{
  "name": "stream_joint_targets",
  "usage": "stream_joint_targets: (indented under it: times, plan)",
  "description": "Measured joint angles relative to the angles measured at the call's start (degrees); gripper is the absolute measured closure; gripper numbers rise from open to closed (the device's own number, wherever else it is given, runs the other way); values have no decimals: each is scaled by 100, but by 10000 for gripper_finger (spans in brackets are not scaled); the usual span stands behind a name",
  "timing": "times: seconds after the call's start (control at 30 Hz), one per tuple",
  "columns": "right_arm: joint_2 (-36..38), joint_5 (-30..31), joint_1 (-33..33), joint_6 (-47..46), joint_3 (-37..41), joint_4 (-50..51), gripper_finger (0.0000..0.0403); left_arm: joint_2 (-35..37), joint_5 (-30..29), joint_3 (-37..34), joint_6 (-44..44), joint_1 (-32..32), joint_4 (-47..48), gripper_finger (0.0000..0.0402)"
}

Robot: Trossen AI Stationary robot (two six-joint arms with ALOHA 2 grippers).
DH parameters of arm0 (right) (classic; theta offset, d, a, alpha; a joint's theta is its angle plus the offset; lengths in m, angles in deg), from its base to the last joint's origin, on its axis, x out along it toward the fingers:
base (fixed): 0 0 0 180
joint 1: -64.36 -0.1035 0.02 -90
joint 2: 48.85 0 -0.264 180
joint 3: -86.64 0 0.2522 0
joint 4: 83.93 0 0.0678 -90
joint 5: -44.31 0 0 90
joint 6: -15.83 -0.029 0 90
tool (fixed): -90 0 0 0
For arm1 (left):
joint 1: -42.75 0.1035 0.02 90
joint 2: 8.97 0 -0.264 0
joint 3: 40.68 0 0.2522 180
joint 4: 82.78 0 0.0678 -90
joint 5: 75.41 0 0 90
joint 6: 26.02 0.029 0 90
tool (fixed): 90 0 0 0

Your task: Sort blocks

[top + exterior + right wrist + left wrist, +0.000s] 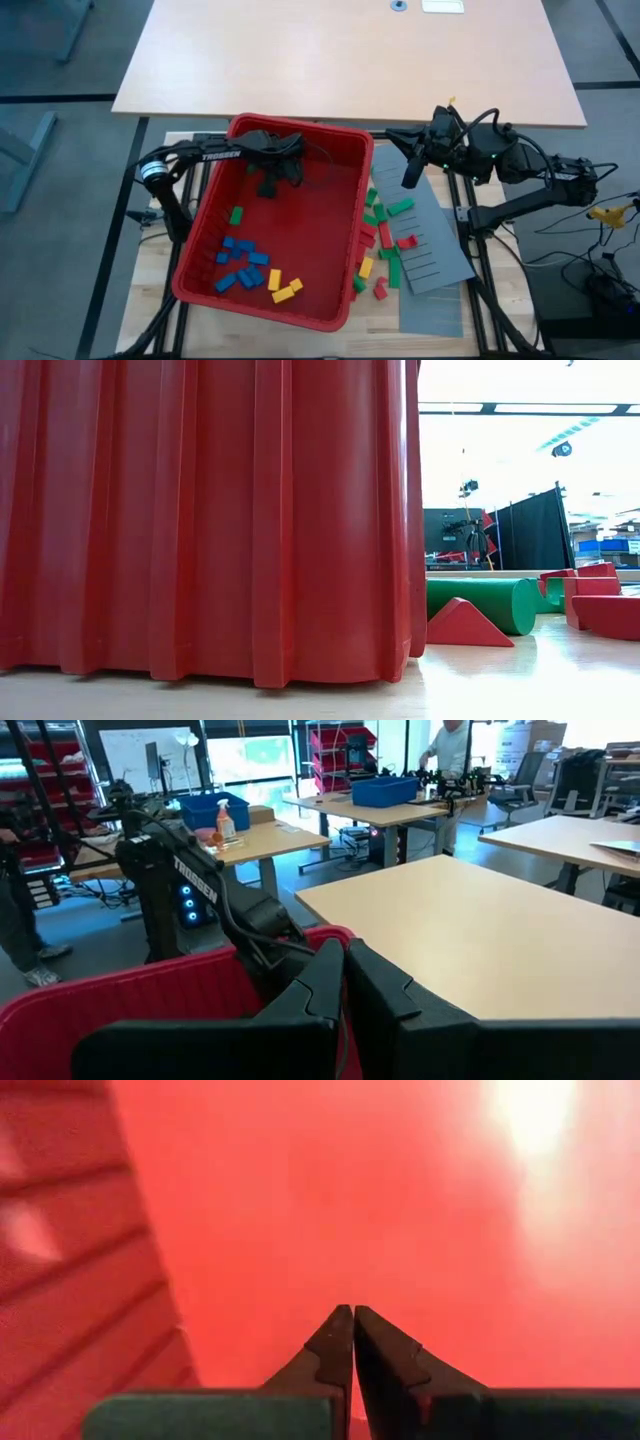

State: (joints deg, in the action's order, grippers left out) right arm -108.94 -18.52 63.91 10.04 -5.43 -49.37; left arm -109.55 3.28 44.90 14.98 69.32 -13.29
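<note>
The left gripper (268, 186) reaches down inside the red bin (340, 300), near its far end, with its fingers (335, 1345) pressed together on nothing. The right gripper (410, 176) hangs above the grey slotted panel (440, 255), fingers together too and empty. Some blocks (242, 265), blue, yellow and green, lie on the bin's smooth floor, well apart from the left gripper. More small blocks (385, 235), red, green and yellow, lie on the worktop (150, 265) and panel, near the right gripper.
</note>
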Motion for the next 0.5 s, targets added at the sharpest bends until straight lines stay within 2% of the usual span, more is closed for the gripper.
stream_joint_targets:
  times: [0.1,0.3,0.5]
  plan:
    - [0,3,0,8,-1,0,403,44,-60,245,-13,-50,13,402]
    - [0,2,0,8,0,10,403,44,-913,322,130,56,147,401]
    - [0,0,0,-1,-2,65,403,44,-1029,149,175,224,503,402]
